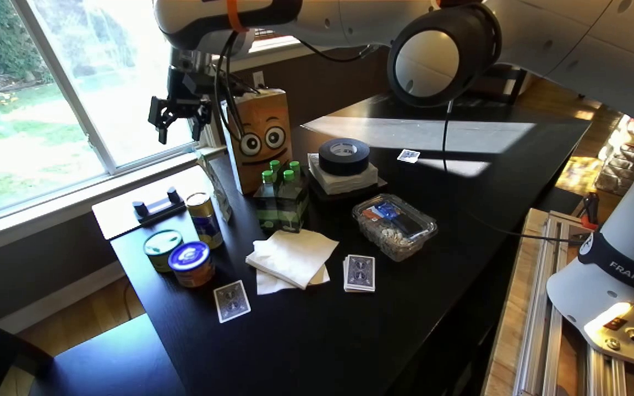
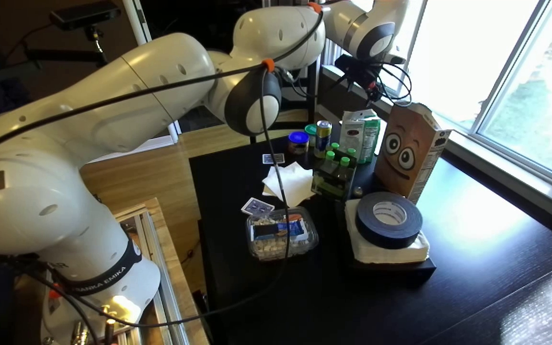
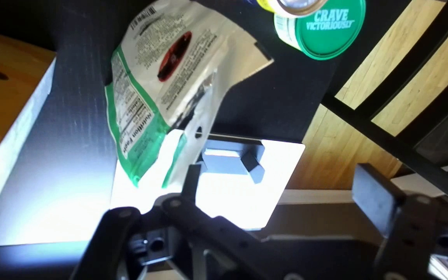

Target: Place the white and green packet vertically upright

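The white and green packet (image 2: 360,136) is a pouch with a white front, printed text and green edges. In an exterior view it appears to stand upright between the bottle carrier and the orange box. In an exterior view the packet (image 1: 217,190) shows nearly edge-on, leaning slightly. In the wrist view the packet (image 3: 169,62) is at upper left, seen from above. My gripper (image 1: 179,132) is open and empty, above and apart from the packet. The gripper (image 2: 360,92) also shows in an exterior view. In the wrist view its fingers (image 3: 282,190) are wide apart, with nothing between them.
The orange face box (image 1: 262,140) stands beside the packet. A bottle carrier (image 1: 281,206), gold-topped can (image 1: 204,220), green-lidded tub (image 3: 331,29) and blue-lidded tub (image 1: 190,264) are close by. A white board (image 1: 121,212) with a black holder lies at the window edge. Napkins (image 1: 295,256) lie nearer.
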Motion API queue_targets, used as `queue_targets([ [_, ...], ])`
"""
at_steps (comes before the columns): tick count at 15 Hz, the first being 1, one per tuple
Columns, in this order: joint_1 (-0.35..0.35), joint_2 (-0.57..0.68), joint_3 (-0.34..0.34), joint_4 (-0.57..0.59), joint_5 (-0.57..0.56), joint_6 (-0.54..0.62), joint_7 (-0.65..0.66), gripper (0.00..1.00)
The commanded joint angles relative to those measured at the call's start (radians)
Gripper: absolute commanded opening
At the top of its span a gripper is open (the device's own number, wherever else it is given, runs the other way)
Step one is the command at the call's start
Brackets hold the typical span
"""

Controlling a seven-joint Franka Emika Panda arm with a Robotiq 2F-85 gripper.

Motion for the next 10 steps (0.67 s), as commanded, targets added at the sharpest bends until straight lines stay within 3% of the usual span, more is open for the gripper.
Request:
queue_targets([
  [1, 0.031, -0.002, -0.011, 0.006, -0.032, 0.122, -0.041, 1.0],
  [5, 0.055, -0.017, -0.041, 0.001, -0.074, 0.212, -0.064, 1.0],
  [9, 0.059, -0.015, -0.073, 0.002, -0.092, 0.404, 0.015, 1.0],
  [10, 0.051, -0.017, -0.048, -0.012, -0.076, 0.348, -0.03, 1.0],
])
